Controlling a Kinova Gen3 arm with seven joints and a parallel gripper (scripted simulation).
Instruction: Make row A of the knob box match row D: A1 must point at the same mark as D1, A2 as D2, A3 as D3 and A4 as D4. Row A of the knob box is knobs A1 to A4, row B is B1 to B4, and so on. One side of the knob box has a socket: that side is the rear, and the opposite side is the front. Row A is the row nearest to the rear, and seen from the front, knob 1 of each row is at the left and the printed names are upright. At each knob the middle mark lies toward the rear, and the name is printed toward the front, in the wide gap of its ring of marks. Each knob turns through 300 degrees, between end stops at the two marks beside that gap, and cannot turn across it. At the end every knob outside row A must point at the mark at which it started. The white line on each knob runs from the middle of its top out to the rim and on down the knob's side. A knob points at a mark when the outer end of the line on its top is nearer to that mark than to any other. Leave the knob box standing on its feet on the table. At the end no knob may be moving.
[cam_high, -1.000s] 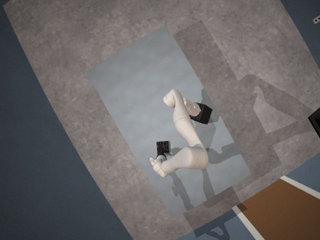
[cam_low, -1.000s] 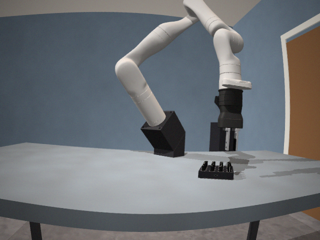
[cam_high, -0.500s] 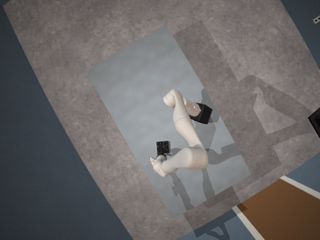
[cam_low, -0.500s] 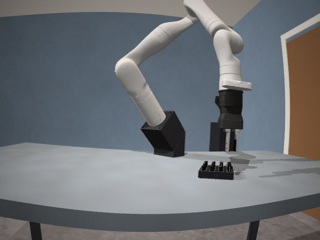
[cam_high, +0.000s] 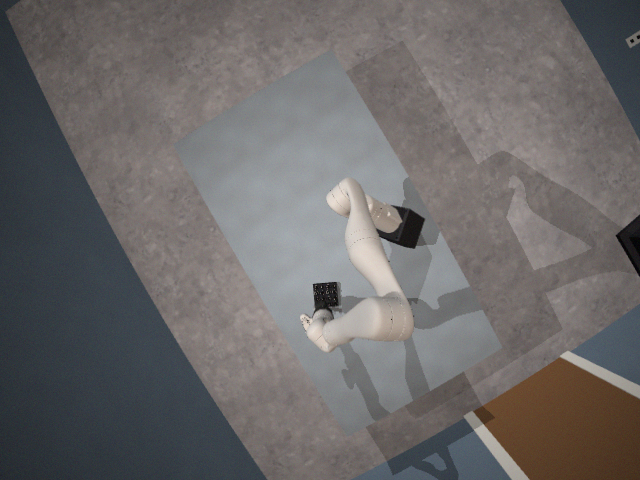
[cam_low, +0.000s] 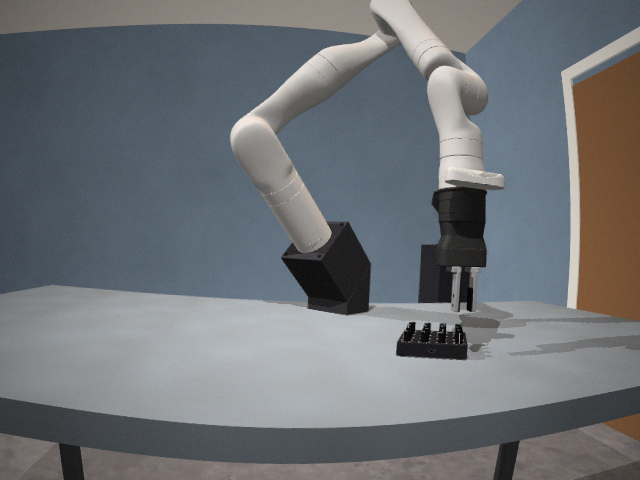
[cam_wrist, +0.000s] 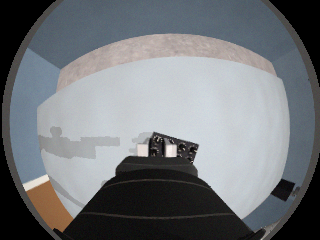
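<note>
While the knob box (cam_low: 432, 345) stood on its feet near the table's (cam_low: 206, 351) front edge, a slightly off-centre descent risked clipping a neighbouring knob and shifting a setting outside row A. Just above its right end, the gripper (cam_low: 463, 297) hung partly closed, narrow, holding and touching nothing.

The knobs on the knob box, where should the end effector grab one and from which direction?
Grip a knob by its round side wall, fingers on opposite sides, descending from straight above. The knobs stand upright on the knob box, closely spaced in rows, so sideways approach looks blocked. The end effector hangs above, partly closed, holding nothing.
</note>
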